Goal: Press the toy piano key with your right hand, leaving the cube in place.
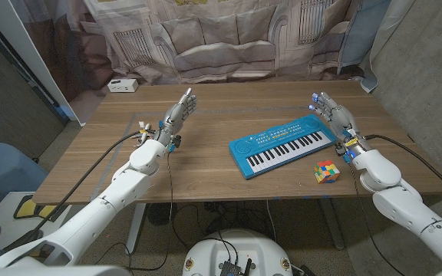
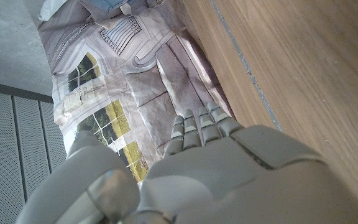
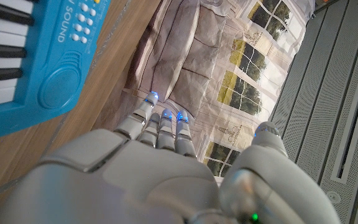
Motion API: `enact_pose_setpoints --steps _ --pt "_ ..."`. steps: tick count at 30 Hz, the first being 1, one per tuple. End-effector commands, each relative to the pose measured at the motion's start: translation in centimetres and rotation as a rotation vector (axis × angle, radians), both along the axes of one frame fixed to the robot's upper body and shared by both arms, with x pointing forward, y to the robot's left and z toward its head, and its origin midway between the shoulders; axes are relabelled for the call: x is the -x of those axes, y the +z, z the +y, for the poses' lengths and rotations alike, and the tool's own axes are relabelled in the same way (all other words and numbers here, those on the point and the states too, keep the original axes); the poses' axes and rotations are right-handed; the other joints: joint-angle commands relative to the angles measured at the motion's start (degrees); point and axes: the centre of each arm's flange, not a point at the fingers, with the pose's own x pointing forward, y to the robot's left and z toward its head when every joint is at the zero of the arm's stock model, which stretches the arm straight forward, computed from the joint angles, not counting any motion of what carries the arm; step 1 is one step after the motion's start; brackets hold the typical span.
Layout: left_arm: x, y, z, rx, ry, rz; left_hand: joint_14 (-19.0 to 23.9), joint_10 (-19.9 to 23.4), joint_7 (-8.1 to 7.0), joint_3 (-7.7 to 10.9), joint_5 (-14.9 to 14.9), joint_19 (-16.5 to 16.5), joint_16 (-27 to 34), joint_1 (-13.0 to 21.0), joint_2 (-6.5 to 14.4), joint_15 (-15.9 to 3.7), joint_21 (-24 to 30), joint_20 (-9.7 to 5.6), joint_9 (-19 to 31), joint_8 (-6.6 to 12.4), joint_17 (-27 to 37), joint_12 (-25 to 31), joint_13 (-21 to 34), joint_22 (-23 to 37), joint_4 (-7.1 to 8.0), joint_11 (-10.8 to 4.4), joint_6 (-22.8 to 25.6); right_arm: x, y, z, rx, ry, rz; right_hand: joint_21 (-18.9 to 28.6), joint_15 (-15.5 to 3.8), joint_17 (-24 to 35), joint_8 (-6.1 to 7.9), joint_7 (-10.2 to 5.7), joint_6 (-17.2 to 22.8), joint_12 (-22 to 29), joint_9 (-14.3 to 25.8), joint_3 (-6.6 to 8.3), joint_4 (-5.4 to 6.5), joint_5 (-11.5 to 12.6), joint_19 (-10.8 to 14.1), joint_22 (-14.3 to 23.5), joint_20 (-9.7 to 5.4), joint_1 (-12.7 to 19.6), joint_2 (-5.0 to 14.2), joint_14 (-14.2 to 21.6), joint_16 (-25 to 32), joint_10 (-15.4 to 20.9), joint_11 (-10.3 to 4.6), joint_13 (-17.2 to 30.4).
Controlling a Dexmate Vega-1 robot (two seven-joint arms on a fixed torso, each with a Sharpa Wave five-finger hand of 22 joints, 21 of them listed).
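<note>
A blue toy piano point(image 1: 283, 145) with black and white keys lies slanted on the wooden table point(image 1: 206, 172), right of centre. Its speaker end point(image 3: 39, 68) shows in the right wrist view. A multicoloured cube point(image 1: 327, 172) sits on the table just in front of the piano's right end. My right hand point(image 1: 334, 113) is raised beside the piano's right end, fingers straight and apart, holding nothing. My left hand point(image 1: 178, 116) is raised over the left half of the table, fingers extended, with nothing in it; its palm point(image 2: 229, 174) faces the left wrist camera.
A small white box point(image 1: 122, 86) sits at the table's far left corner. A printed curtain point(image 1: 229, 34) hangs behind the table. A grey strip of tape point(image 2: 241, 56) runs along the tabletop. Cables trail from both wrists.
</note>
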Motion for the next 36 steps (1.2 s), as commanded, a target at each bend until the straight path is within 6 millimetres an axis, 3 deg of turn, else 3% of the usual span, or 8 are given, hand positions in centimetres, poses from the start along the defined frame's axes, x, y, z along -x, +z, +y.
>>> enact_pose_setpoints --steps 1,36 --pt "0.0 -0.2 -0.1 -0.001 -0.002 0.008 0.62 0.50 0.09 0.08 -0.21 0.31 -0.18 0.46 0.02 0.00 -0.04 0.22 0.23 -0.24 0.21 -0.28 0.26 0.13 -0.25 -0.33 0.44 1.3 -0.7 -0.7 -0.010 -0.026 -0.001 0.20 0.16 0.18 0.18 0.14 0.16 0.32 0.16 -0.03 -0.38 0.34 0.47 0.16 -0.15 0.44 0.03 0.36 0.11 0.38 0.30 0.07" --pt "-0.2 0.5 -1.2 -0.021 -0.002 0.007 0.92 0.96 -0.03 0.02 -0.35 0.38 -0.36 0.62 0.24 -0.16 -0.54 0.62 0.24 -0.39 0.23 -0.58 0.29 0.15 -0.47 -0.38 1.00 4.5 -2.6 -3.0 -0.033 -0.088 0.004 -0.27 0.36 0.12 0.14 0.13 0.34 0.18 0.18 -0.14 -0.34 0.34 0.54 0.17 0.20 0.34 0.15 0.34 -0.07 0.54 0.47 0.10"
